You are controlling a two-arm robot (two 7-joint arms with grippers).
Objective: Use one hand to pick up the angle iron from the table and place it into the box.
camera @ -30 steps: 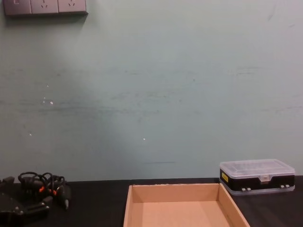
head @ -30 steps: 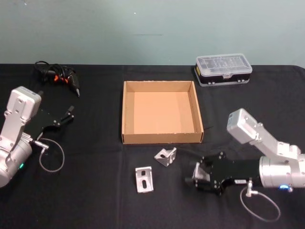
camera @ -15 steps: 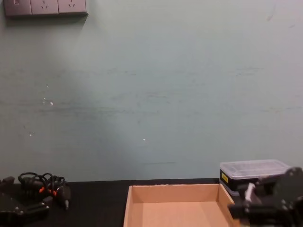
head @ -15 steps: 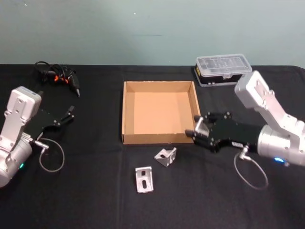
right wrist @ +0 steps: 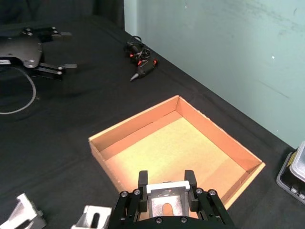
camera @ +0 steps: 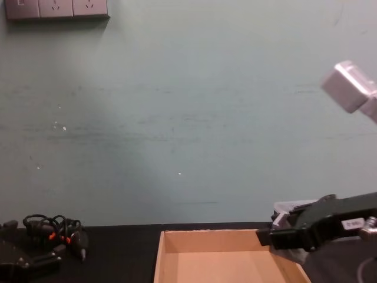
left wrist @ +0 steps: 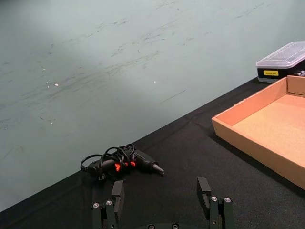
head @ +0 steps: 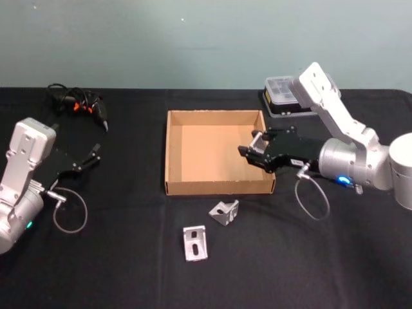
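Big black table (head: 129, 270). In the middle, tan box (head: 169, 149), bare inside. Behind its far right corner, black case with clear lid (head: 281, 90). Over the box's right side, right gripper (head: 251, 153) squeezing an angle iron (right wrist: 165, 202). Far left, left gripper (head: 95, 154), fingers spread. On the table before the box, a second angle iron (head: 224, 211) and a third angle iron (head: 195, 242).

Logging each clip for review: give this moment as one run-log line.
right gripper: shut on angle iron, over box right side | left gripper: open, parked left | two more angle irons on table
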